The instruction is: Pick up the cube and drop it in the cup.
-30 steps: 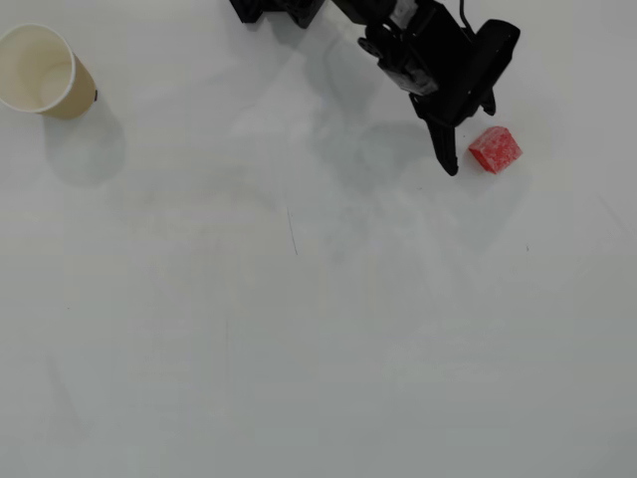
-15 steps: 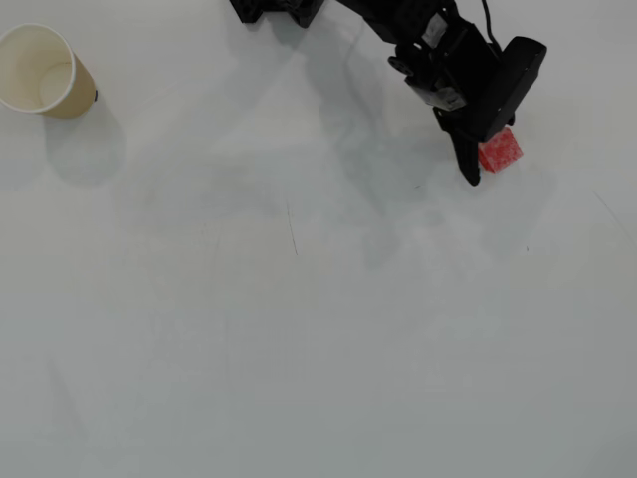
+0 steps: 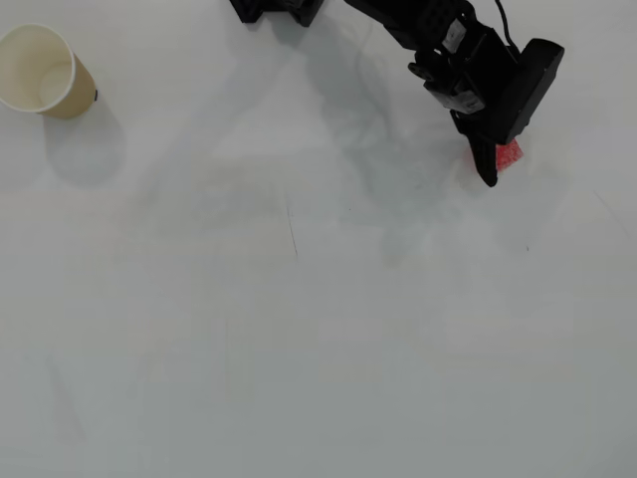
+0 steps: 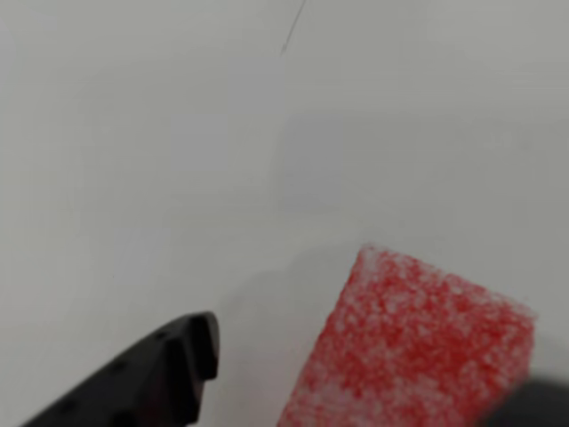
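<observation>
Meanwhile the cup stands empty; the spread gripper straddles the cube.

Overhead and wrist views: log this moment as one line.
phase: closing in | pincer: open, straddling cube | cube: on table, not lifted | cup: upright, far left, empty

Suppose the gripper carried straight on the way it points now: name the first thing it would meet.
Most likely the cube. In the wrist view it lies just ahead, beside the toothed finger. In the overhead view the gripper already covers most of the cube. Beyond it is only table, though depth is unclear.
</observation>
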Robot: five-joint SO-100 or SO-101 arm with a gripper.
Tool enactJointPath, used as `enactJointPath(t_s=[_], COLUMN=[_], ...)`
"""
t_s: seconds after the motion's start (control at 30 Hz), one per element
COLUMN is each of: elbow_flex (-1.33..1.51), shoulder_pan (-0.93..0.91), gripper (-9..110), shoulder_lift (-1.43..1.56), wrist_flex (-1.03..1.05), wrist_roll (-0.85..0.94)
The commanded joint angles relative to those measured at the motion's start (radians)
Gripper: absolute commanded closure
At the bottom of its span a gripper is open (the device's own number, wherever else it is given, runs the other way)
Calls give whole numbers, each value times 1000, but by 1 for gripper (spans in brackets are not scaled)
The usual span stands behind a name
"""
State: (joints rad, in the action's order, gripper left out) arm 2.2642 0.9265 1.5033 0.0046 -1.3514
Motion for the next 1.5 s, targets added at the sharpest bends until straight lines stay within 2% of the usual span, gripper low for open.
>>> enactJointPath(t_s=[0.0,1.47], elbow_flex=[-124,-14], shoulder_pan=[-12,-77], gripper=[64,64], shoulder_lift=[20,18], wrist_flex=[-40,-43], wrist_roll=[-20,-107])
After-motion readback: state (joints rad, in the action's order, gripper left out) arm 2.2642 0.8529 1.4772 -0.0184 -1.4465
